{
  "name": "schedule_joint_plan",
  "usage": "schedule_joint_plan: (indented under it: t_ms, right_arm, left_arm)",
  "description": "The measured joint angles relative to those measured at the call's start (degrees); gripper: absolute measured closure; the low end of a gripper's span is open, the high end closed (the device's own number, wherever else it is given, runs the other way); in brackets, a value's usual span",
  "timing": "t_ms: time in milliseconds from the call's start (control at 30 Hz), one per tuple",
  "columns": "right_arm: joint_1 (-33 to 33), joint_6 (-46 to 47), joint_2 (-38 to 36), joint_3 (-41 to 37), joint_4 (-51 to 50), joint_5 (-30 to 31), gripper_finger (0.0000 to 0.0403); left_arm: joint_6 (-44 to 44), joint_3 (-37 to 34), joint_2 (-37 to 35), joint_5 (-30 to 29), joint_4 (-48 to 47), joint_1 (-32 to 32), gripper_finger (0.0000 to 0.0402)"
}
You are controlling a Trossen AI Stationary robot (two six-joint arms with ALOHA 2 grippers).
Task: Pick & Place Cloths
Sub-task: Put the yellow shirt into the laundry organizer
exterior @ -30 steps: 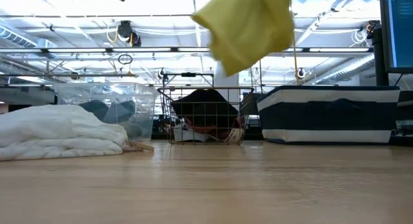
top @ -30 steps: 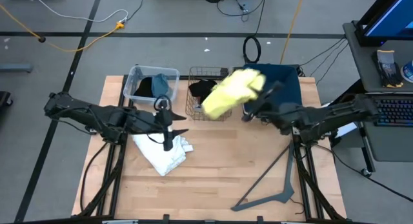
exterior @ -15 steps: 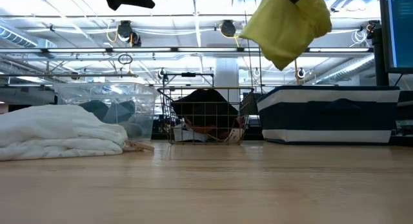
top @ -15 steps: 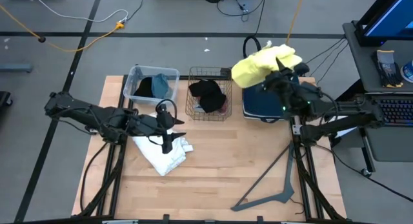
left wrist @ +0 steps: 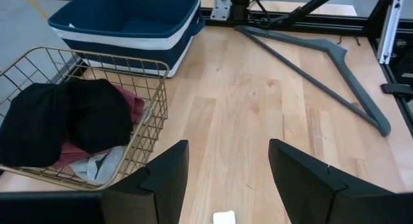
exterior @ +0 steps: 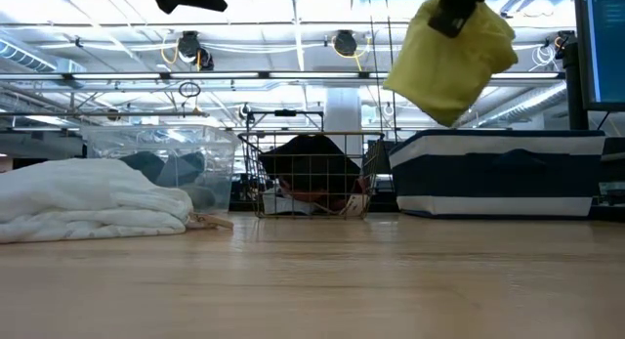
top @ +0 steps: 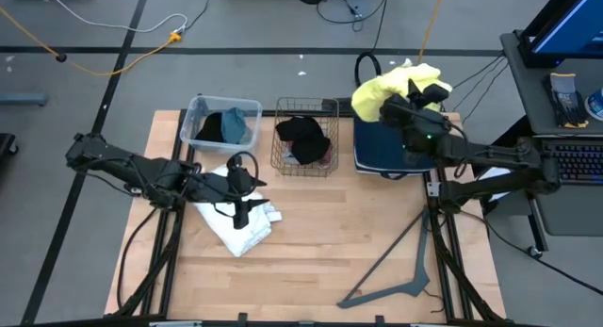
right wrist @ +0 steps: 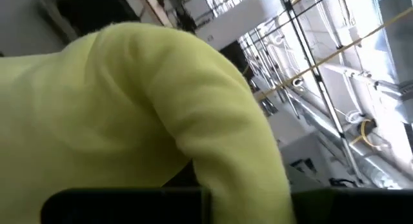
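Presently, the right gripper is holding a yellow cloth aloft, its fingers clamped on the fabric, above the far edge of the dark blue bin at the right rear of the table. In the low view the yellow cloth is hanging clear of the white-banded bin, not touching it, and the right wrist view is almost filled by the same yellow fabric. The left gripper is hovering over a white cloth that is lying bunched on the left part of the table; its fingers are standing spread apart with nothing between them. In the low view the white cloth is resting as a soft heap on the wood. A wire basket is sitting at the rear centre between the bin and a clear plastic tub; it is holding a black cloth, and the left wrist view is showing maroon and pale fabric beneath the black cloth in that basket. The tub is holding dark and blue-grey cloths. A grey hanger is lying flat on the right front of the table, well apart from every container.
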Motion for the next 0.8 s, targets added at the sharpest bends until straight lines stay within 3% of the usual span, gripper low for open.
schedule_joint_plan:
  t_ms: [333,600,800]
  right_arm:
    - [-6.9,11.6,0.0,-1.5,-12.1,-0.5,0.0374]
    - [-12.1,11.8,0.0,-11.4,-10.9,-3.9,0.0374]
    - [-15.7,10.9,0.0,-19.6,0.8,-3.5,0.0374]
  left_arm:
    - [-1.1,0.0,0.0,0.0,0.0,-0.4,0.0186]
    - [-1.1,0.0,0.0,0.0,0.0,-0.4,0.0186]
    - [-1.2,0.0,0.0,0.0,0.1,-0.4,0.0186]
